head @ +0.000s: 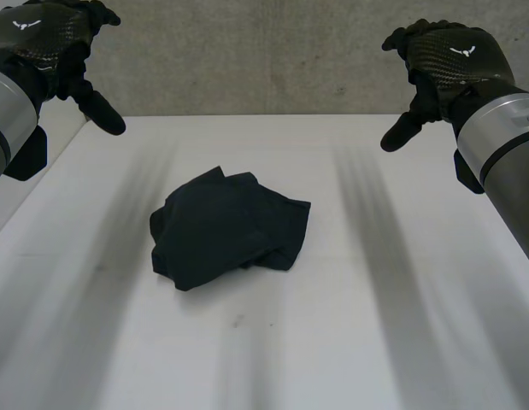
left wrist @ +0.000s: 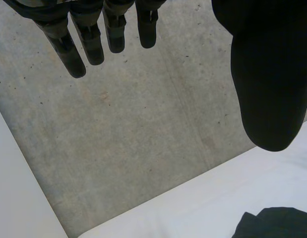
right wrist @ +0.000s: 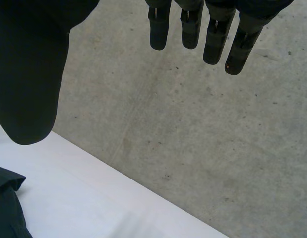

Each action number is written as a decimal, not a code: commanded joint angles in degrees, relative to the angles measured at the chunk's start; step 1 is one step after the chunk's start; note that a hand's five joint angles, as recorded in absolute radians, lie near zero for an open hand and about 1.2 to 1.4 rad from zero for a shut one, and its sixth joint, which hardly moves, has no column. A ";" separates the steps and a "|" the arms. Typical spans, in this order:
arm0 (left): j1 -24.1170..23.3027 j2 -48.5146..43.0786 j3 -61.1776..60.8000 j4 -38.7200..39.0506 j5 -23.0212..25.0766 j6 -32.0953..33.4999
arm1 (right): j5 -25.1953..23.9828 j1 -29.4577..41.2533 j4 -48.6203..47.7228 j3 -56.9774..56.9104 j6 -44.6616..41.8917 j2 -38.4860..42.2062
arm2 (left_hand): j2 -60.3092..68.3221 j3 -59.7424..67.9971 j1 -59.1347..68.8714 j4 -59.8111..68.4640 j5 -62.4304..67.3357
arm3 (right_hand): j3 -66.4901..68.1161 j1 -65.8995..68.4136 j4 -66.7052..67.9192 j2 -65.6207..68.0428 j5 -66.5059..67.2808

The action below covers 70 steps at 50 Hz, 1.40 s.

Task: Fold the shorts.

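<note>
– So, starting with the head view, where are the hands sitting?
– Both are hovering high and well apart. The black left hand (head: pixel 50 47) and the black right hand (head: pixel 443 60) are hanging with fingers relaxed and spread, gripping nothing. The crumpled black fabric shorts (head: pixel 226 226) are lying in a heap between and below them on the flat white table (head: pixel 375 333), and neither hand is touching them.
– And the left wrist view?
– The left hand's fingers (left wrist: pixel 93 47) are pointing straight, apart from the thumb (left wrist: pixel 272 79), with the rough grey concrete floor (left wrist: pixel 143 139) behind them. A bit of the shorts is peeking in beyond the thumb tip.
– The right wrist view?
– Much the same. The right hand's fingers are reaching out straight with the thumb held apart and nothing between them. An edge of the shorts is showing past the thumb.
– Which step is in hand, then?
– I am judging that folding is not yet begun and the hands are poised for a first reach. The next move is probably calling for both hands to come down to the heap, find a waistband or hem, and spread the cloth flat. I cannot tell which edge is which in the bundle.
</note>
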 commanded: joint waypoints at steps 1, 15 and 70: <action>-0.14 0.04 -0.54 0.01 -0.08 0.04 | -0.31 -0.38 -0.06 -0.18 -0.07 -0.01 | -0.97 -1.58 -0.59 -1.01 -1.95 | -2.25 -1.88 -3.65 -2.80 -4.24; -7.42 -13.46 -4.59 3.44 1.15 7.40 | -2.68 0.15 0.12 0.17 -7.01 2.98 | 0.71 0.10 1.09 0.67 -0.27 | -2.25 -1.88 -3.65 -2.80 -4.24; -33.44 -32.92 -0.27 11.53 -6.50 17.27 | -2.77 -1.60 0.03 -0.97 -12.90 2.54 | 51.13 50.52 51.51 51.09 50.15 | -2.25 -1.88 -3.65 -2.80 -4.24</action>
